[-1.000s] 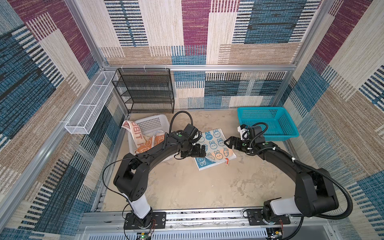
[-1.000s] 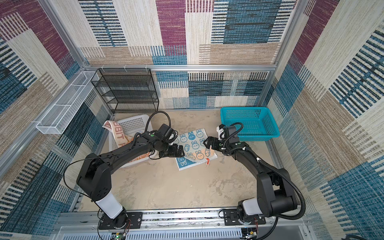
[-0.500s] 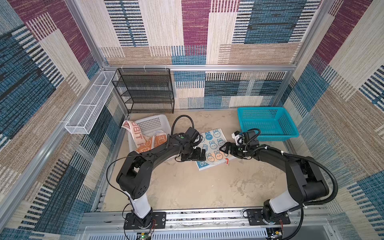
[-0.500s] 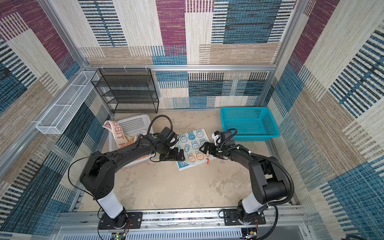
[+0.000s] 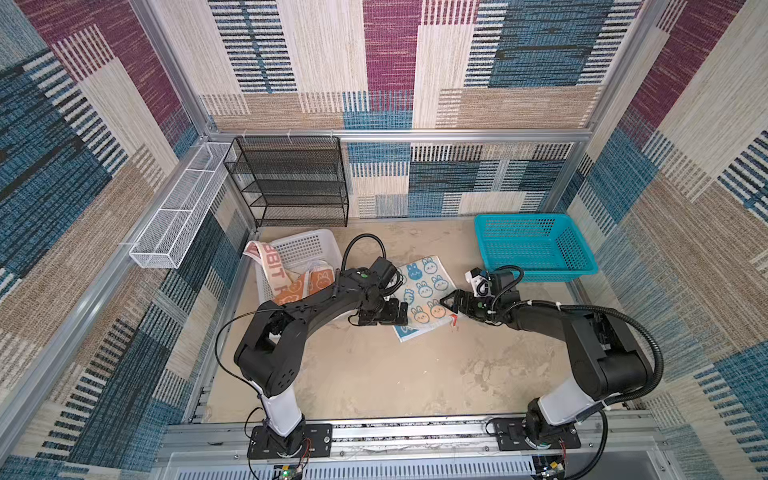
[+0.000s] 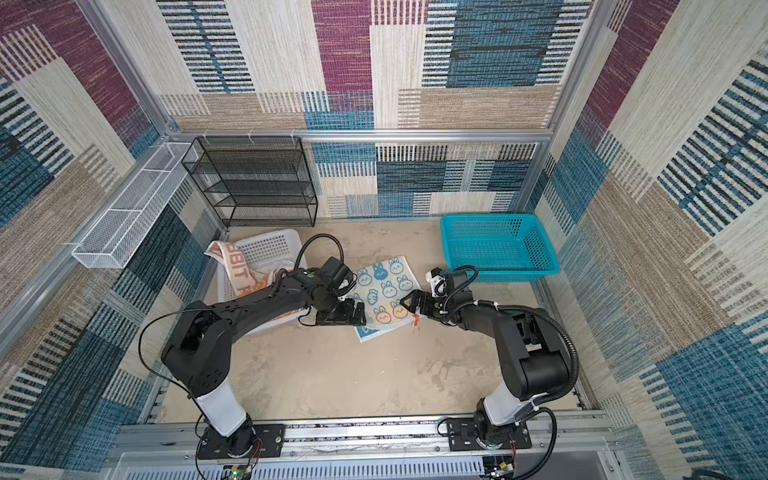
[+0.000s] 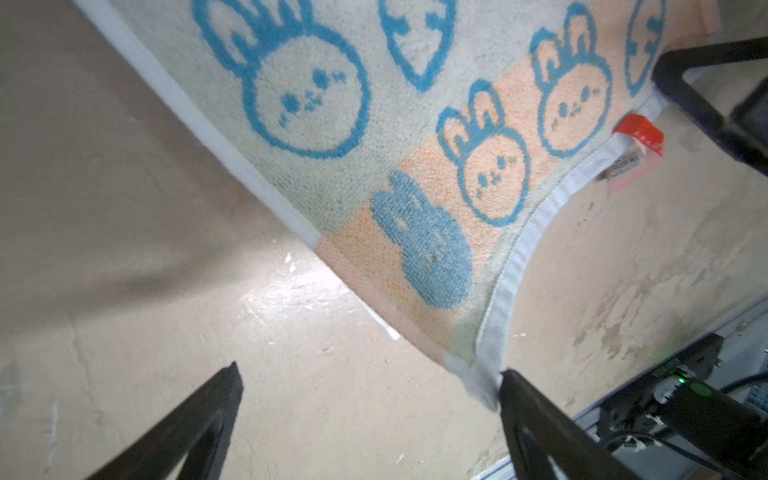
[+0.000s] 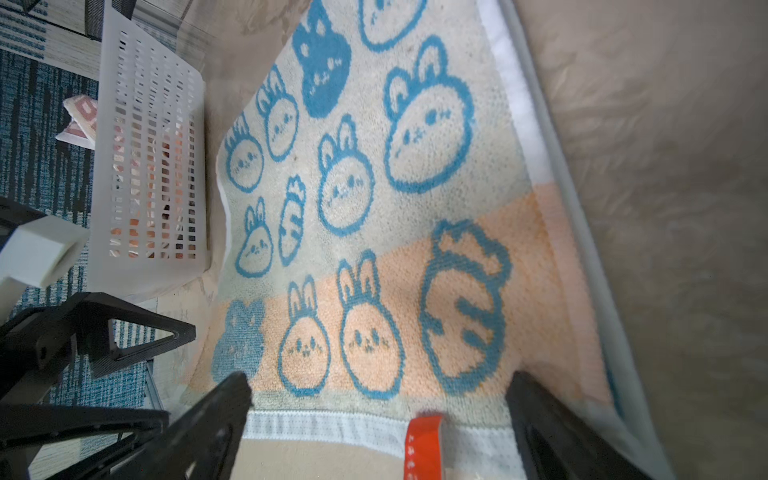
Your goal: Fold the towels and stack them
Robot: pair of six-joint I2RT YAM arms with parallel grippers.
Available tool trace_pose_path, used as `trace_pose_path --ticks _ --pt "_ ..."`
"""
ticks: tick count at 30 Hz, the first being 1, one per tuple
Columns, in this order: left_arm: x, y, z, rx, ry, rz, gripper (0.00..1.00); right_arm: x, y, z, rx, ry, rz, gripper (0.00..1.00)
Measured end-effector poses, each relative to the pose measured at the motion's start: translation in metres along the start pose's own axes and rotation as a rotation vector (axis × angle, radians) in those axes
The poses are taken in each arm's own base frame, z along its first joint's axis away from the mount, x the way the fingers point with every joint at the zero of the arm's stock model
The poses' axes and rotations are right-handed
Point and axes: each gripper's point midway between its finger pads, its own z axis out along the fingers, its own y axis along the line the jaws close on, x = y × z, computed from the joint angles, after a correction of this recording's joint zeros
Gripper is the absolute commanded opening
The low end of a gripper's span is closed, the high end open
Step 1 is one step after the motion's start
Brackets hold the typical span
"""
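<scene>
Top views, both, front to back: bare beige table (image 5: 374, 374) nearest, then the two arms reaching in twd the middle. Left arm (image 5: 316, 303) comes in from the left side, right arm (image 5: 540, 316) from the right, and the blue-rabbit towel (image 5: 424, 291) lies folded in layers on the table btw them, turned cornerwise, approx mid-table. Left jaws sit low at the towel's near-left edge. Left wrist view shows them spread wide w/ one fingertip (image 7: 523, 407) touching the hemmed corner of the towel, the other over bare table, nothing gripped. Right jaws sit at the towel's right edge. Right wrist view shows them just as wide, straddling the white hem w/ the red tag (image 8: 424, 440) btw the tips and the towel's orange band just beyond; no hold on anything, and can't tell if the tips touch the cloth. Farther back on the left, white basket (image 5: 303, 249) stands just beside the towel. The lettering towel (image 5: 272, 266) hangs over its left rim, and the orange-rabbit towel (image 5: 320, 277) is inside, partly hidden by the left arm. On the right, a bit farther, teal basket (image 5: 536, 274) is near the towel but apart. At the back wall stands a black wire rack (image 5: 291, 183), w/ a white wire tray (image 5: 178, 216) fixed along the left wall.
</scene>
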Motion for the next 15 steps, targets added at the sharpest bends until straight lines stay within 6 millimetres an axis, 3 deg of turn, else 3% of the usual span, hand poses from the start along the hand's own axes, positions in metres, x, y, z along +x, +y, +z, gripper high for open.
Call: trace_pose_path --ticks 15 --pt "-0.014 0.015 -0.013 -0.036 -0.022 -0.001 0.99 -0.002 -0.003 -0.002 -0.017 -0.031 -0.004 0.99"
